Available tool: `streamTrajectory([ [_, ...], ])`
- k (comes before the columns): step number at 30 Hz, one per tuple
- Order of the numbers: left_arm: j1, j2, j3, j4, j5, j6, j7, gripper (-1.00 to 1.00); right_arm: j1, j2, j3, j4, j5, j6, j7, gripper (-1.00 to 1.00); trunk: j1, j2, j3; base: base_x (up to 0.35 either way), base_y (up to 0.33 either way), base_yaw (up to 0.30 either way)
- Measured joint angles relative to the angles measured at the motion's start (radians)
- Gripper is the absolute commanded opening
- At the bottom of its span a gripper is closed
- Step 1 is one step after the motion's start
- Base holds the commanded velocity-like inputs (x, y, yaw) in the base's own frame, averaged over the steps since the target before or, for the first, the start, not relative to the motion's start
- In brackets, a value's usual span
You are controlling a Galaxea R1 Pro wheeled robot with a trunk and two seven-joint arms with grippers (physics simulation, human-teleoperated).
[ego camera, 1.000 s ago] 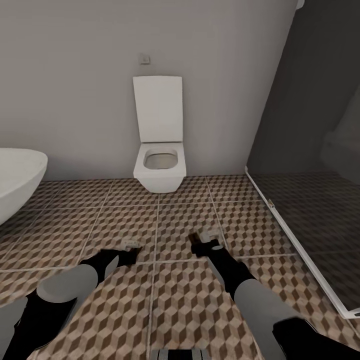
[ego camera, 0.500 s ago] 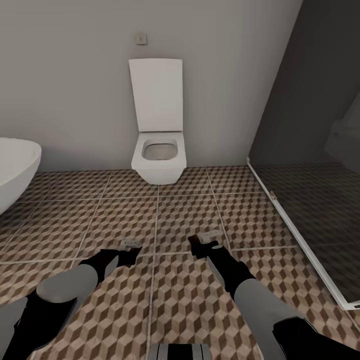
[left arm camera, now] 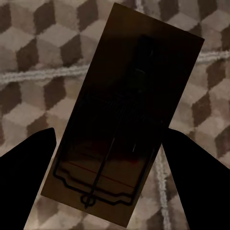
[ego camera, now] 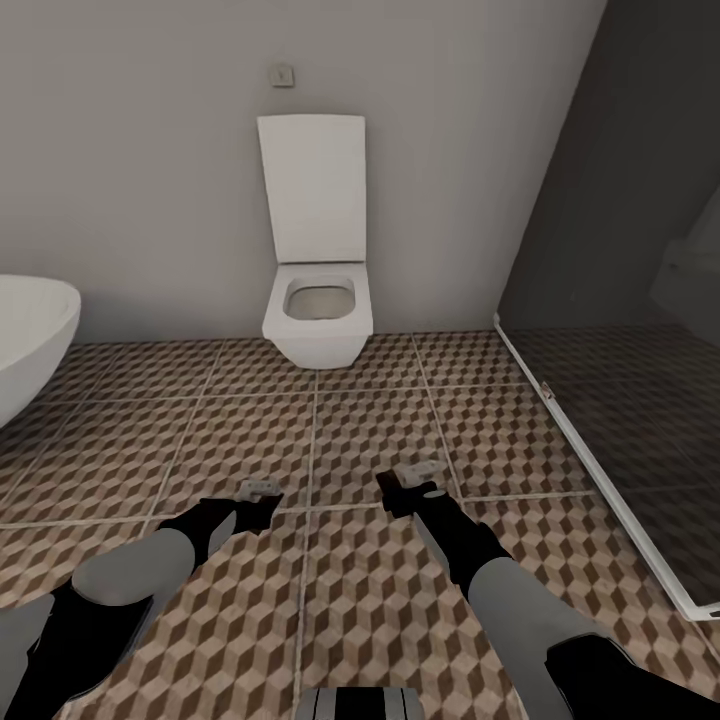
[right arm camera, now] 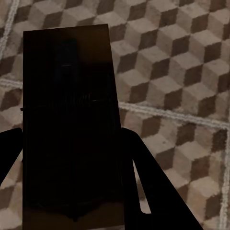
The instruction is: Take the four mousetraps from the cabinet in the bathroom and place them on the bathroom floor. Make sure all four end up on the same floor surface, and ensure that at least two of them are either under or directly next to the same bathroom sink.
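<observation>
- Mousetraps sit one in each claw: the left gripper (left arm camera: 108, 158) clamps a flat brown wooden mousetrap (left arm camera: 125, 112) with dark wire between its black fingers (left arm camera: 26, 163).
- At lower centre of the head view, the right gripper (right arm camera: 72, 158) pinches a second mousetrap (right arm camera: 72, 120), a dark plain rectangle.
- Both hang over the cube-patterned bathroom floor (ego camera: 360, 430), before a glossy white toilet (ego camera: 317, 300).

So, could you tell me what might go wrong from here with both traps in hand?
1. Each pincer, left and right, holds a mousetrap above the tiles; released here, neither would lie near a sink.
2. Dropped from this height, a trap could bounce or land tilted.
</observation>
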Motion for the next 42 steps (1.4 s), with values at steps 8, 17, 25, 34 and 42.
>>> streamTrajectory([
  [8,0.000,-0.002,0.000,0.000,0.000,0.000,0.000,-1.00,0.000,0.000,0.000,0.000,0.000,0.000,0.001,-1.00,0.000,0.000,0.000,0.280,0.069,0.000],
  [17,0.000,-0.003,0.000,0.000,0.000,0.000,0.000,-1.00,0.000,0.000,0.000,0.000,0.000,0.000,0.001,-1.00,0.000,0.000,0.000,0.321,0.052,0.000],
  [25,0.000,-0.003,0.000,0.000,0.000,0.000,0.000,-1.00,0.000,0.000,0.000,0.000,0.000,0.000,0.001,-1.00,0.000,0.000,0.000,0.332,0.004,0.000],
  [34,0.000,-0.003,0.000,0.000,0.000,0.000,0.000,-1.00,0.000,0.000,0.000,0.000,0.000,0.000,0.001,-1.00,0.000,0.000,0.000,0.338,0.000,0.000],
  [42,0.000,-0.003,0.000,0.000,0.000,0.000,0.000,-1.00,0.000,0.000,0.000,0.000,0.000,0.000,0.001,-1.00,0.000,0.000,0.000,0.332,0.000,0.000],
])
